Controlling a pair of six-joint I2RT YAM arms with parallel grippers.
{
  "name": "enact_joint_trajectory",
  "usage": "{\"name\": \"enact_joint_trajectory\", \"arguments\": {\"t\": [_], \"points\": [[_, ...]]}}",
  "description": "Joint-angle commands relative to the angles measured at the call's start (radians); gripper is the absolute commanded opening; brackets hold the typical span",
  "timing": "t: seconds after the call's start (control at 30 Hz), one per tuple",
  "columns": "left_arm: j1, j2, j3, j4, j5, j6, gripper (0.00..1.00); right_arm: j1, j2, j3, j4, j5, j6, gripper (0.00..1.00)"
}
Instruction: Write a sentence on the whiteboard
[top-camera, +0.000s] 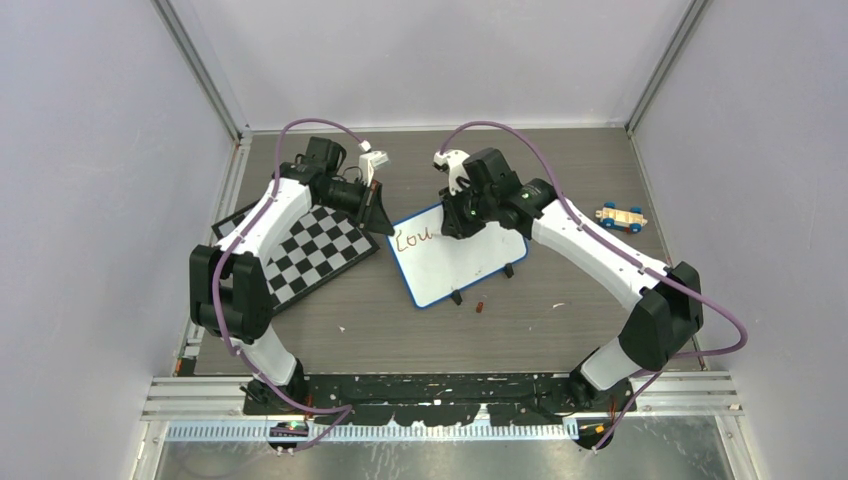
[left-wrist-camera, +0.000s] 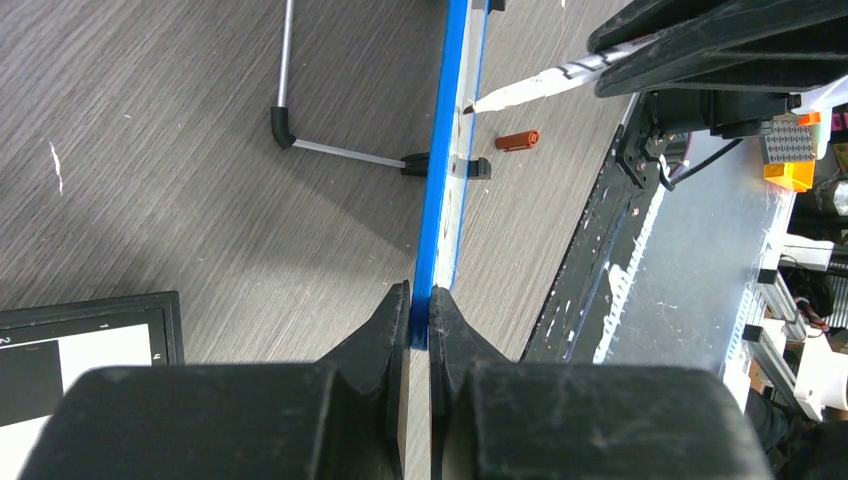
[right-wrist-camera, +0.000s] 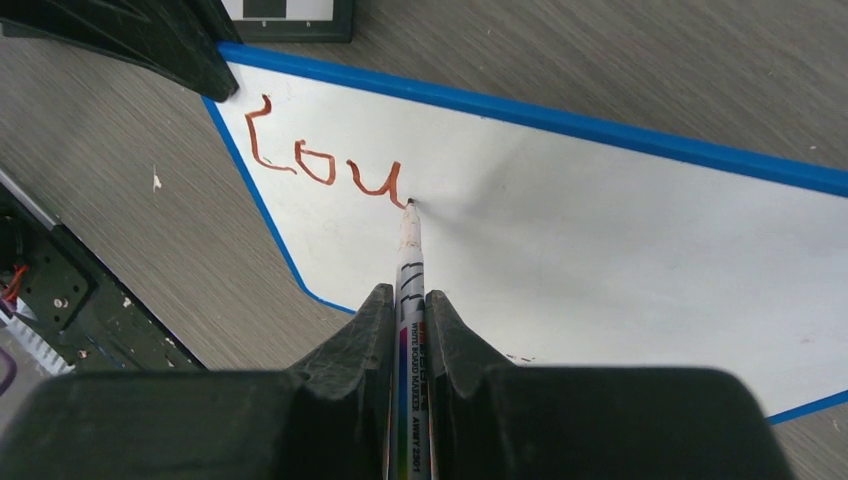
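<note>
Brownish-red sentence (right-wrist-camera: 320, 165), just three letters, "Cou", near the far left corner of the whiteboard (right-wrist-camera: 620, 260). Blue-framed, on little black clip feet, set askew at the middle of the desk (top-camera: 560, 170), between the two arms. Marker (right-wrist-camera: 410, 250) tip touching the white surface just right of the "u". Right tool (right-wrist-camera: 406, 300) clamped on the barrel, both fingers tight against it, reaching in from the right. Left tool (left-wrist-camera: 420, 300) pinched onto the blue frame at the far left corner, one finger on each face of the board. Just left of that corner and under the left arm, a black-and-white chessboard (top-camera: 310, 250), flat on the desk. Beside the near edge of the whiteboard, a small reddish-brown cap (top-camera: 481, 307) lying loose. Well off to the right, a small tan and blue toy car (top-camera: 621, 217).
</note>
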Motion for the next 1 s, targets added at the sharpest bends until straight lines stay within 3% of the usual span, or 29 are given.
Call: {"name": "enact_joint_trajectory", "arguments": {"t": [0.0,0.97], "points": [[-0.012,-0.013,0.019,-0.034,0.002,0.009,0.0,-0.006,-0.046,0.088,0.001,0.007,-0.027,0.0],[-0.013,-0.012,0.021,-0.036,-0.001,0.013,0.0,-0.009,-0.026,0.003,0.037,0.064,-0.047,0.0]]}}
